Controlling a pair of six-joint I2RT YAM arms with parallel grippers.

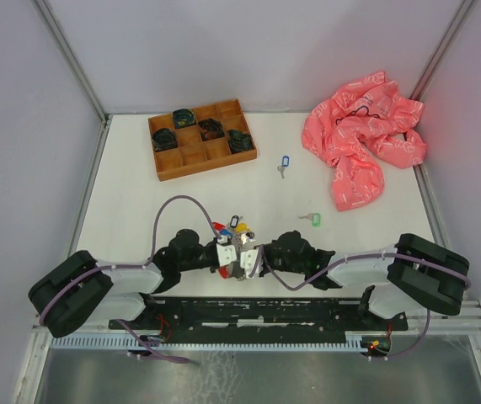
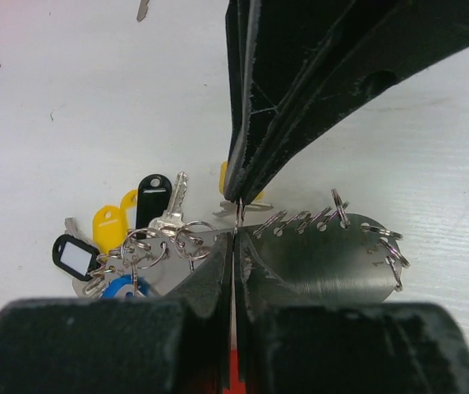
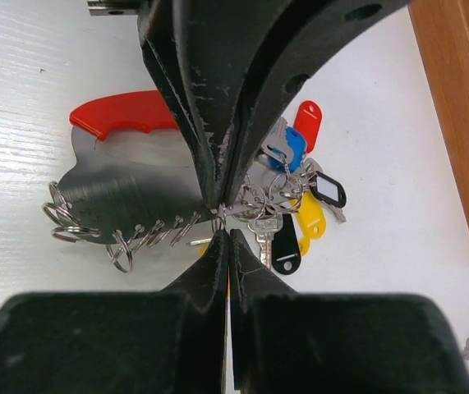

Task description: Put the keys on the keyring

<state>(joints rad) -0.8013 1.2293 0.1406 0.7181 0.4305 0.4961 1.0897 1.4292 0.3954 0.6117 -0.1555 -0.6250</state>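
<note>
The keyring (image 2: 324, 267) is a silvery plate with a red handle (image 3: 123, 113) and several small split rings along its edge. It lies at the table's near middle (image 1: 242, 263). Several keys (image 2: 154, 199) with black, yellow, blue and red tags hang at one end (image 3: 300, 193). My left gripper (image 2: 234, 238) is shut on a small ring at the plate's edge (image 3: 218, 201). My right gripper (image 3: 228, 234) faces it tip to tip, shut at a ring on the plate's rim. Two loose keys lie farther out, blue-tagged (image 1: 285, 162) and green-tagged (image 1: 312, 220).
A wooden compartment tray (image 1: 202, 139) with dark items stands at the back left. A crumpled pink bag (image 1: 362, 143) lies at the back right. Both arms meet over the near middle of the white table (image 1: 139, 202).
</note>
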